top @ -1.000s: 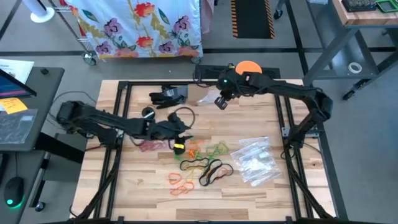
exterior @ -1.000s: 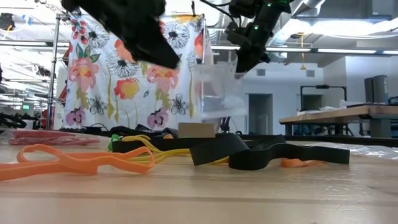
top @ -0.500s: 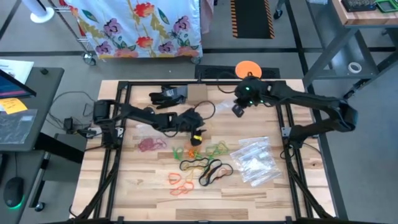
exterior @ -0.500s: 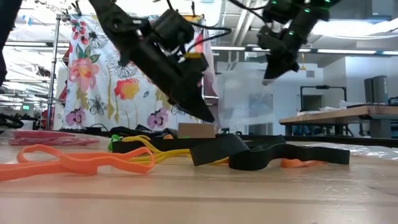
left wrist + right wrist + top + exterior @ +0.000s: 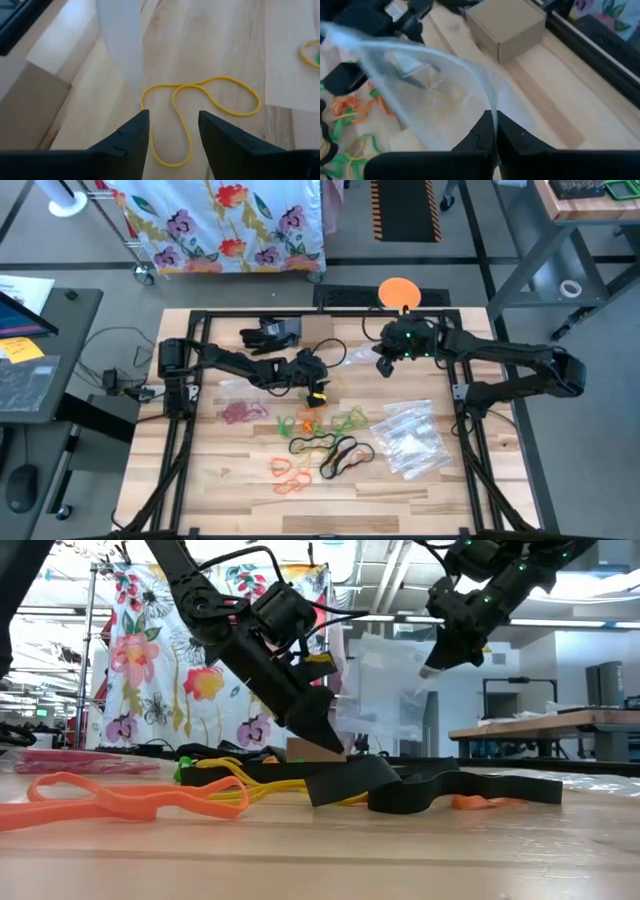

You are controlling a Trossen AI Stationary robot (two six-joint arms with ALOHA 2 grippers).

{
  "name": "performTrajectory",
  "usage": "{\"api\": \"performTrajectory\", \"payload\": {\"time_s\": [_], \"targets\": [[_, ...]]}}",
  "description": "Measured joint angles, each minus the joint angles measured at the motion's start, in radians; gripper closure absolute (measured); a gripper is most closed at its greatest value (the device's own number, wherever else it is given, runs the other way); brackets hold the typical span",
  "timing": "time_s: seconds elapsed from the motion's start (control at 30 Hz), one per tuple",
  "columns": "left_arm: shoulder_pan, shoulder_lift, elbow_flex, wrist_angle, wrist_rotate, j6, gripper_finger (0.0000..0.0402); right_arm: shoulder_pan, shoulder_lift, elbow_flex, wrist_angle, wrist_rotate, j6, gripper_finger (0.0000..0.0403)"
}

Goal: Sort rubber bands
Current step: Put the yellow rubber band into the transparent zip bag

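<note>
My left claw (image 5: 172, 131) was spread apart, empty, hanging just above a yellow band (image 5: 200, 107) that lay flat on the table (image 5: 230, 470). Nothing was between the fingers yet. In the high view that claw (image 5: 316, 388) sat near table centre, a bit toward 12 o'clock from the main pile.

My right claw (image 5: 495, 134) was pressed together, pinching the edge of a clear bag (image 5: 427, 95) and holding it up off the wood. From overhead it (image 5: 385, 360) was at about 1 o'clock from centre, and in the low view the bag (image 5: 385, 690) hung in the air beside the left arm. Whether any bands were already inside, I couldn't tell.

Progress looked early to me. A reddish bunch (image 5: 240, 413) lay on its own at 9 o'clock from centre, so maybe one colour was grouped. The rest was still mixed:
- green and orange loops (image 5: 335, 420) tangled just at 6 o'clock of my left claw
- black bands (image 5: 340, 455) further toward 6 o'clock
- orange bands (image 5: 288, 473) nearest the 6 o'clock edge

A stack of spare bags (image 5: 410, 438) waited at 4 o'clock. A cardboard box (image 5: 505, 25) sat near the 12 o'clock edge.

I judged most of the sorting was still left, with the yellow one next in line.
</note>
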Motion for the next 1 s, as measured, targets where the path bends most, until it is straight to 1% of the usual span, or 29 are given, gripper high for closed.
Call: {"api": "performTrajectory", "payload": {"time_s": [0.1, 0.2, 0.27, 0.33, 0.43, 0.5, 0.6, 0.67, 0.73, 0.87, 1.0], "targets": [[0.003, 0.012, 0.001, 0.002, -0.004, 0.024, 0.0238, 0.021, 0.000, -0.024, 0.038, 0.056, -0.015, 0.0403], [0.008, 0.018, -0.001, -0.018, 0.000, -0.004, 0.0238, 0.039, 0.010, -0.054, 0.051, 0.103, -0.023, 0.0403], [0.008, 0.029, 0.002, -0.008, 0.000, -0.016, 0.0238, 0.038, 0.016, -0.054, 0.036, 0.108, -0.053, 0.0403], [0.012, 0.034, -0.001, -0.033, 0.007, -0.012, 0.0238, 0.028, 0.011, -0.044, 0.043, 0.108, -0.060, 0.0403], [0.022, 0.045, 0.001, -0.009, 0.015, 0.023, 0.0238, 0.003, 0.006, -0.037, 0.073, 0.109, -0.060, 0.0403], [0.031, 0.048, 0.000, -0.016, 0.018, 0.006, 0.0238, -0.009, 0.008, -0.037, 0.080, 0.112, -0.060, 0.0403], [0.040, 0.062, 0.001, -0.004, 0.060, -0.004, 0.0238, -0.023, 0.008, -0.037, 0.078, 0.111, -0.060, 0.0403], [0.041, 0.061, 0.002, -0.011, 0.054, -0.010, 0.0238, -0.027, 0.009, -0.037, 0.065, 0.111, -0.059, 0.0403], [0.041, 0.076, 0.002, 0.007, 0.054, -0.028, 0.0238, -0.028, 0.013, -0.037, 0.067, 0.112, -0.056, 0.0403], [0.036, 0.111, 0.002, 0.075, 0.113, -0.037, 0.0238, -0.024, 0.014, -0.037, 0.069, 0.111, -0.056, 0.0403], [0.029, 0.146, 0.012, 0.088, 0.122, -0.058, 0.0241, -0.012, 0.015, -0.037, 0.066, 0.111, -0.056, 0.0403]]}}
